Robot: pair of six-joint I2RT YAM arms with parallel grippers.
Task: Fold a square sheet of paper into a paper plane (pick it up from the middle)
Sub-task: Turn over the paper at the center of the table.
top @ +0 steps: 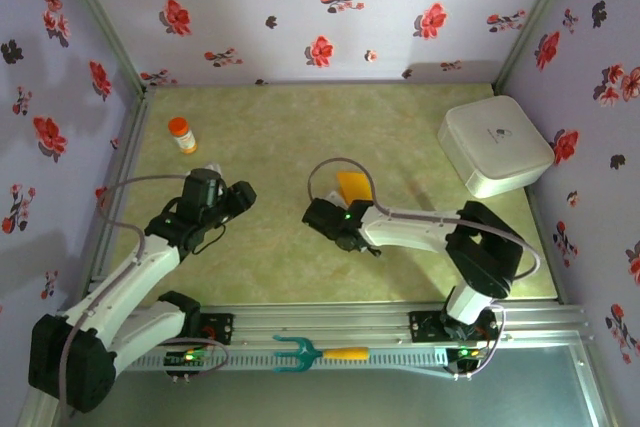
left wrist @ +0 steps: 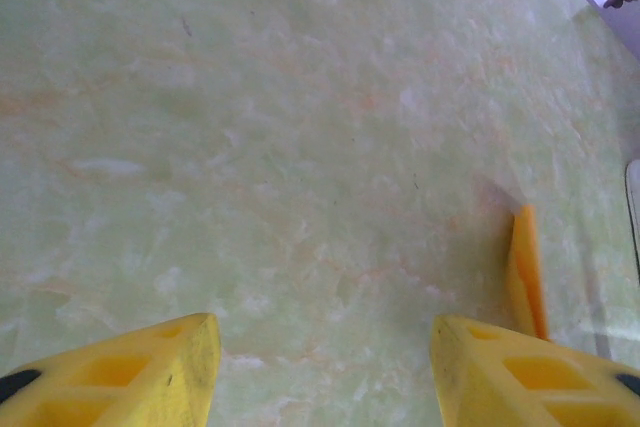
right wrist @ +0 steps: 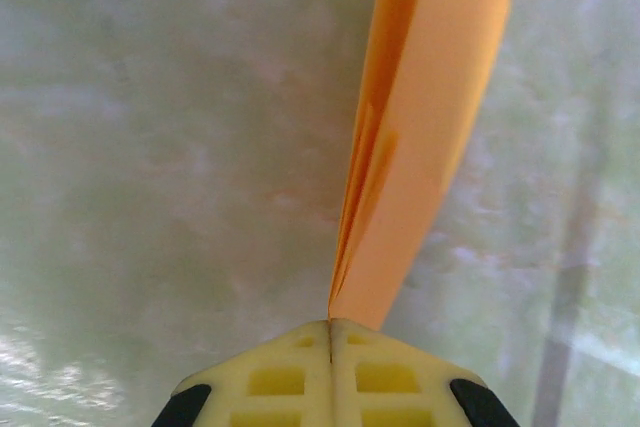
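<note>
The right gripper (right wrist: 330,325) has its fingers pressed together on one narrow end of the folded orange paper (right wrist: 430,127), and the paper reaches out past the fingertips, near the middle of the table (top: 280,127). The left gripper (left wrist: 322,335) is about half-wide with nothing between its fingers, over bare table. The paper's edge shows beyond its right finger. There is free surface between the two arms. The orange-capped bottle (top: 182,134) stands near the left wall, the white box (top: 495,145) sits in the far right corner, and the teal fork (top: 318,353) lies along the near rail.
</note>
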